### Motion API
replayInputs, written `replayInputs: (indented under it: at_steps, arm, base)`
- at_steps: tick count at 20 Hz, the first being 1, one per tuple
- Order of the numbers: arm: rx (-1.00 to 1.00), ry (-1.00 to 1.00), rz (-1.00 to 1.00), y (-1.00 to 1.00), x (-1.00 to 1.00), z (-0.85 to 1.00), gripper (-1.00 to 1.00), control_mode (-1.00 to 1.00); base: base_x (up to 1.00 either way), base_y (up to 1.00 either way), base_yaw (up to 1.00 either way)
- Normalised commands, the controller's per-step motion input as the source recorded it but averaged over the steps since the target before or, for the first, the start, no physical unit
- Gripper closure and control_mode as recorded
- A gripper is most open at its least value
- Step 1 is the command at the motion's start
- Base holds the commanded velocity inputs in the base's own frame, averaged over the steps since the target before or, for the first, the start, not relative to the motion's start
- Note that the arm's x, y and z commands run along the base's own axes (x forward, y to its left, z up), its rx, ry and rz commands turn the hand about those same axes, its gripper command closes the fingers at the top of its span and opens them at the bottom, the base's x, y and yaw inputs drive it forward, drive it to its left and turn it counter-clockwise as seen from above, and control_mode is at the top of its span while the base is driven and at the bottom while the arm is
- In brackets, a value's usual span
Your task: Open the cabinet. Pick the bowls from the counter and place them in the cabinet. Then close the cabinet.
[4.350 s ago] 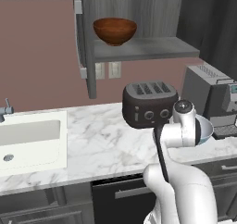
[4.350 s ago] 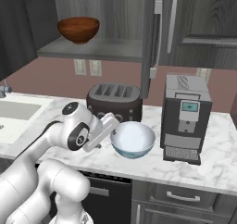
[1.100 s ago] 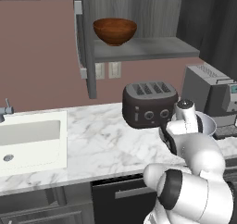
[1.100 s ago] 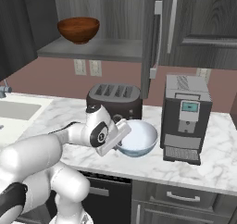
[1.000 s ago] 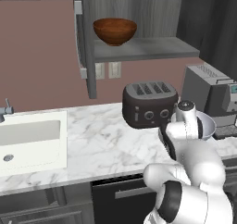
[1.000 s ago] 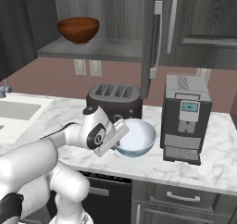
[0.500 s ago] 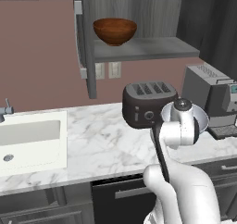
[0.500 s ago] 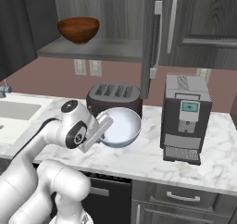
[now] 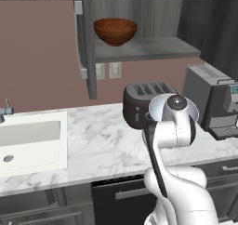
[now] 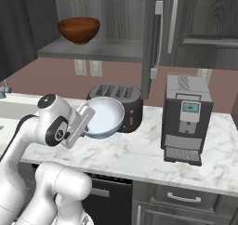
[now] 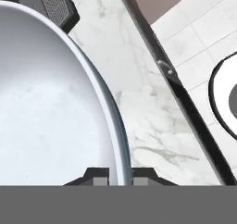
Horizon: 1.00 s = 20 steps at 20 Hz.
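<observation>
Above the bench (image 10: 139, 149), the pincer (image 11: 120, 176) is gripping the white bowl (image 10: 104, 117) by its rim, tilted before the toaster (image 10: 128, 103).

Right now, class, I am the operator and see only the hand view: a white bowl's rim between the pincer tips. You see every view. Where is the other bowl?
Observer: The brown bowl already sits on the cabinet shelf, with the door open.
Operator: Is my bowl off the counter?
Observer: Yes. The white bowl hangs tilted in the shut pincer, above the counter and in front of the toaster.
Operator: What lies far left?
Observer: A white sink, set into the counter.
</observation>
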Motion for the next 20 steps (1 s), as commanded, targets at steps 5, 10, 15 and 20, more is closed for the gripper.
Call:
replayInputs:
  at_steps: [5,10,15,20]
  arm:
    - [-0.05,-0.02,0.11,0.35,-0.2,0.64,1.0,-1.0]
    - [0.0,-0.02,0.0,0.0,-0.29,0.66,1.0,-1.0]
    - [0.0,-0.02,0.03,0.0,-0.38,0.6,1.0,-1.0]
    - [0.03,-0.02,0.02,-0.08,-0.46,0.53,1.0,-1.0]
  base:
    - [0.0,0.0,0.0]
    - [0.0,0.0,0.0]
    - [0.0,0.0,0.0]
    - [0.0,0.0,0.0]
